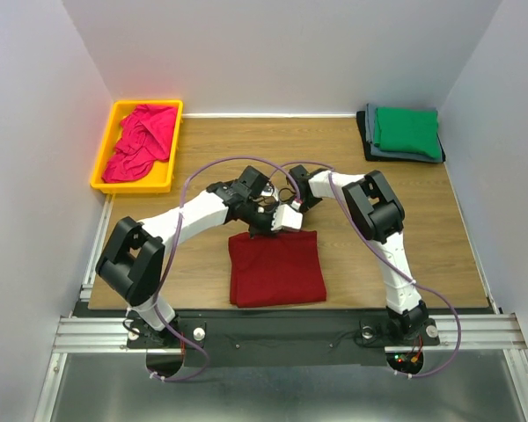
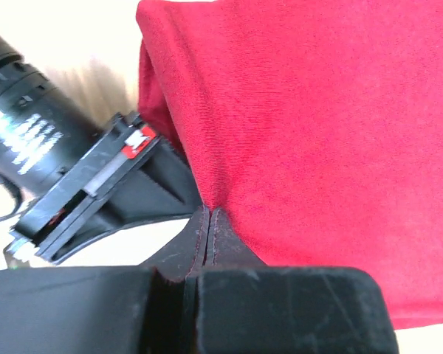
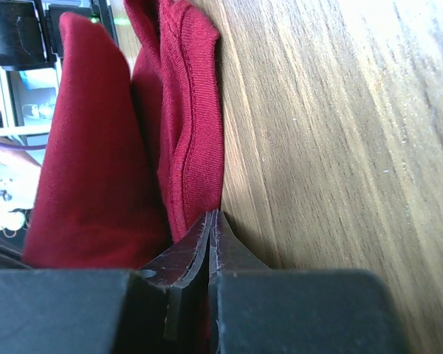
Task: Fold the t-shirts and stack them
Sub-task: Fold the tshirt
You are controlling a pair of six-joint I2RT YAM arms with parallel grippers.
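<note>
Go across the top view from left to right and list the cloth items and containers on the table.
Yellow plastic bin holding a crumpled magenta-pink cloth t-shirt → folded dark red cloth t-shirt near the front edge → folded green cloth t-shirt in the far right corner.

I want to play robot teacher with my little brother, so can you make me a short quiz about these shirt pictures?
1. True or false: the pink t-shirt lies in the yellow bin.
2. Which one tops the pile at the far right? A green t-shirt, B grey t-shirt, C black t-shirt.
3. Fill the gap: the left gripper and the right gripper are both shut on the far edge of the ___ t-shirt.
Key: 1 true. 2 A. 3 dark red t-shirt.
</note>
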